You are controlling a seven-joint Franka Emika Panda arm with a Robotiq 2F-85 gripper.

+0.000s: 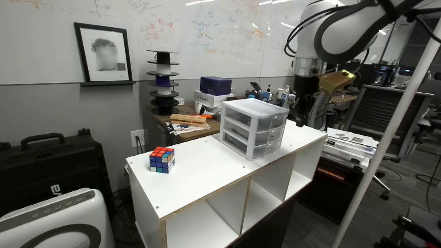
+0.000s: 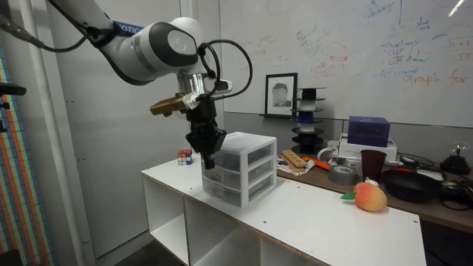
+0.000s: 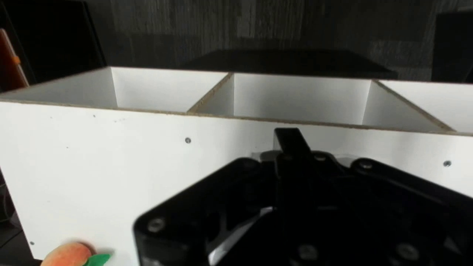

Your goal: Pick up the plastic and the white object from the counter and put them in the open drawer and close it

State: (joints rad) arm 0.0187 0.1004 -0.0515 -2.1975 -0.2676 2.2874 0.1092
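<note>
A white drawer unit with clear drawers [image 1: 255,127] stands on the white counter [image 1: 196,179]. It also shows in an exterior view [image 2: 240,170]. Its drawers look shut in both exterior views. My gripper [image 1: 300,122] hangs in front of the unit, apart from the counter, pointing down. In an exterior view the gripper [image 2: 209,162] overlaps the drawer fronts. In the wrist view the fingertips [image 3: 290,136] are together with nothing seen between them. The gripper hides most of the unit there. I see no plastic piece or white object on the counter; they are hidden or out of view.
A puzzle cube [image 1: 162,159] sits at one end of the counter. A toy peach [image 2: 370,197] with a green leaf sits at the opposite end. A desk with tape [image 2: 343,173], a dark red cup [image 2: 372,164] and a pan [image 2: 410,184] stands behind. Open cubbies [image 3: 301,99] lie below the counter's front edge.
</note>
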